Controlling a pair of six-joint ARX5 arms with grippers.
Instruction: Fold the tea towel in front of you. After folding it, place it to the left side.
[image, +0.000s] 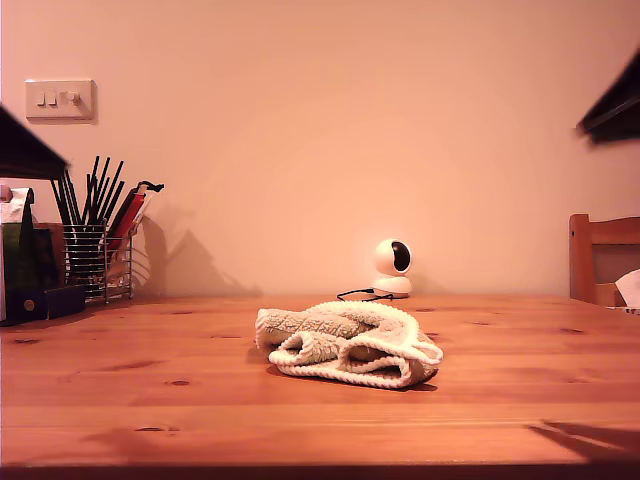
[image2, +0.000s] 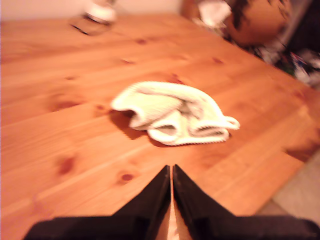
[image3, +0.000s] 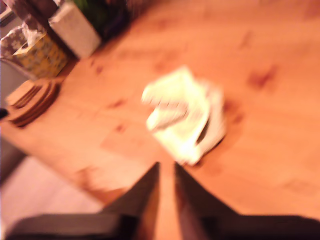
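Observation:
The tea towel (image: 345, 345) is a cream-white fluffy cloth with a ribbed hem, lying crumpled in a loose heap mid-table. In the first wrist view the tea towel (image2: 170, 112) lies some way ahead of my first gripper (image2: 171, 168), whose black fingers meet at their tips with nothing between them. The second wrist view is blurred: the tea towel (image3: 185, 117) lies just beyond my second gripper (image3: 167, 165), whose fingers stand a narrow gap apart, empty. Both grippers hover above the wood, clear of the cloth.
A wire holder of black utensils (image: 95, 255) and dark boxes stand at the exterior view's left. A white camera (image: 392, 268) sits by the wall. A chair (image: 600, 255) is at the exterior view's right. Dark arm parts (image: 610, 105) fill its upper corners. Stacked coasters (image3: 30, 100) lie near the table edge.

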